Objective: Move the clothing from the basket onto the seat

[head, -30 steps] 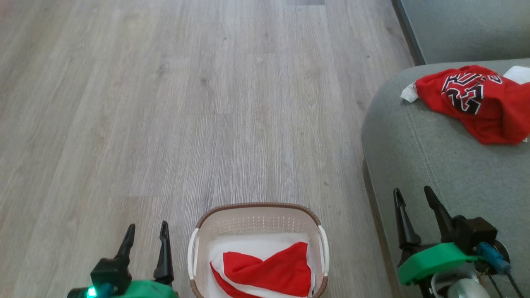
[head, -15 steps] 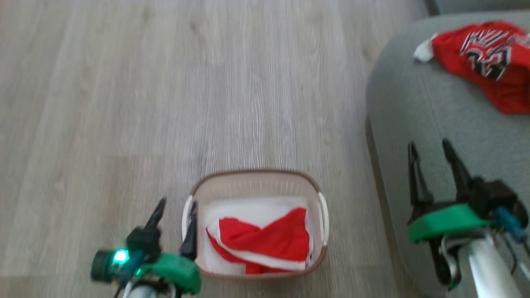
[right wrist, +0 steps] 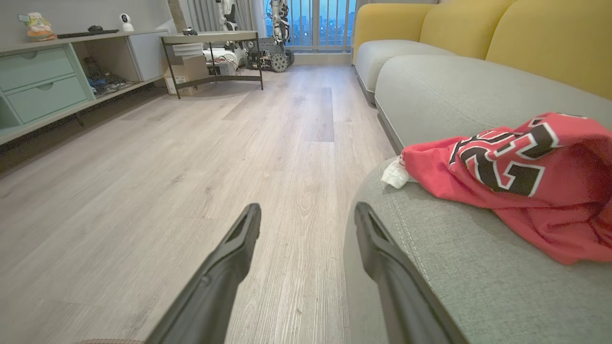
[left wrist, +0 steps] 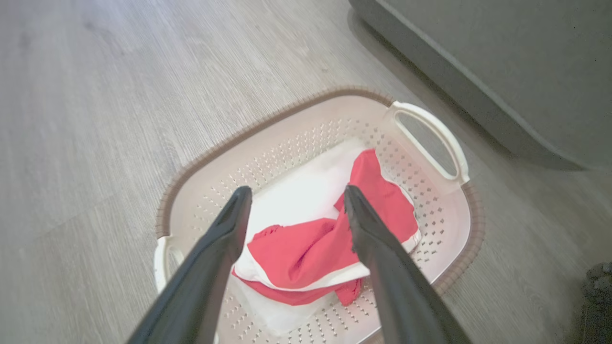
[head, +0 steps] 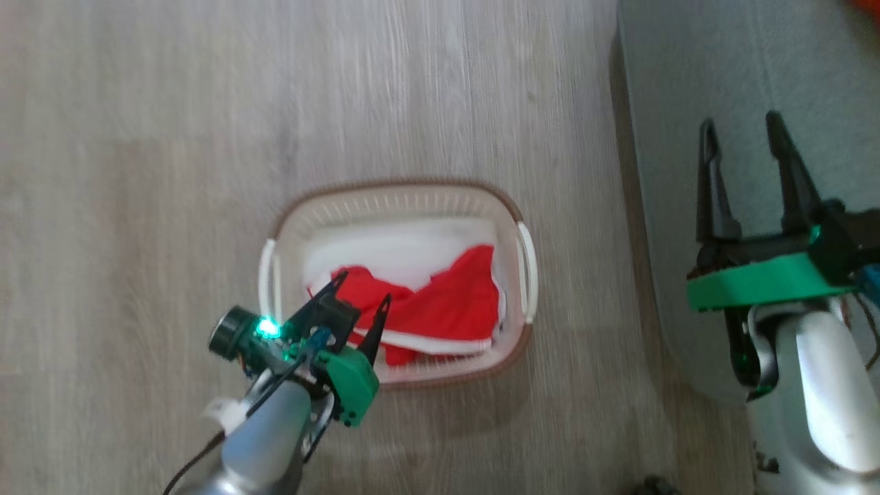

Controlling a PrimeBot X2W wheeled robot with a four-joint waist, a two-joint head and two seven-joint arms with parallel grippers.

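Our left claw (head: 363, 287), spread wide, hangs just over the crumpled red shiny garment (head: 447, 306) lying crosswise in the cream perforated plastic basket (head: 399, 199).

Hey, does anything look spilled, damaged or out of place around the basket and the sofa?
Nothing stands out. The basket sits upright on the floor with a red garment bunched inside, none of it over the rim. A lettered red garment lies crumpled on the seat, back from its near edge.
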